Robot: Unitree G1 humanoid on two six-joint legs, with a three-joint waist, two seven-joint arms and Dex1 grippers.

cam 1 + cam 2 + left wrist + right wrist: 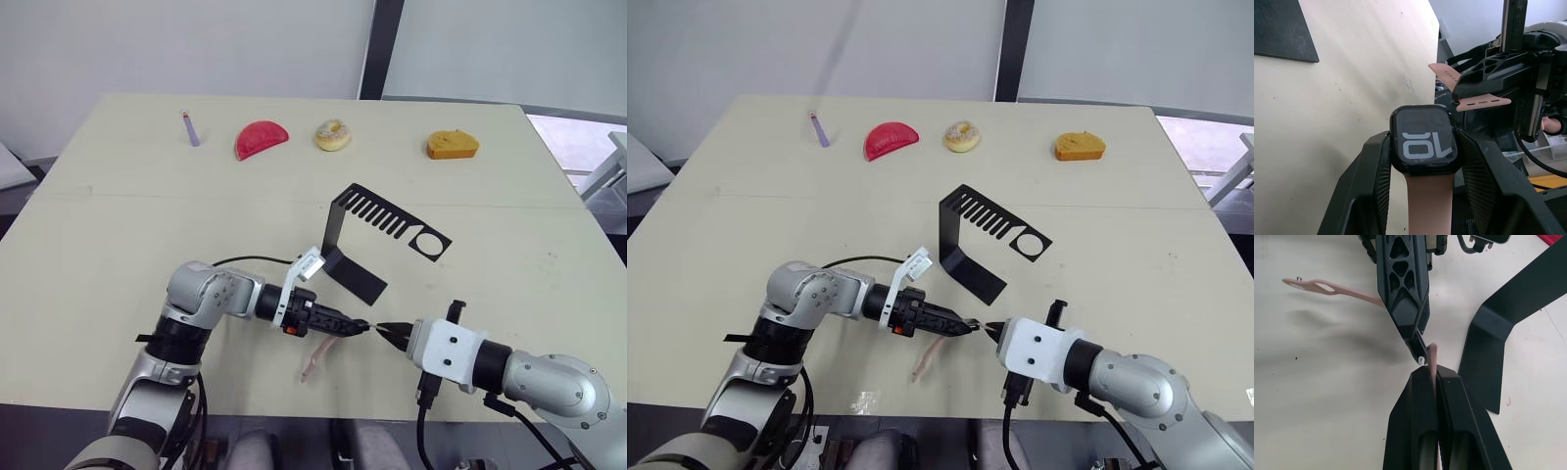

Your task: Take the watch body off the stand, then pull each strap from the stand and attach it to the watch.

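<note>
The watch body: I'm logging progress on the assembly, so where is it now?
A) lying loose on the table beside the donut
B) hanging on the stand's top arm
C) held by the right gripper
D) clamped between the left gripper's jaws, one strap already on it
D: the left wrist view shows the watch body squeezed between the left gripper jaws, with a pink strap hanging from its lower edge.

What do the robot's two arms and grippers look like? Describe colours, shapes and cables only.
Both arms are silver-grey metal with rounded joints, black bands and black cables. The left gripper has tapering black latticed fingers, a small red-orange spot at their base and a white tag at the wrist. The right gripper has black fingers on a white block.
</note>
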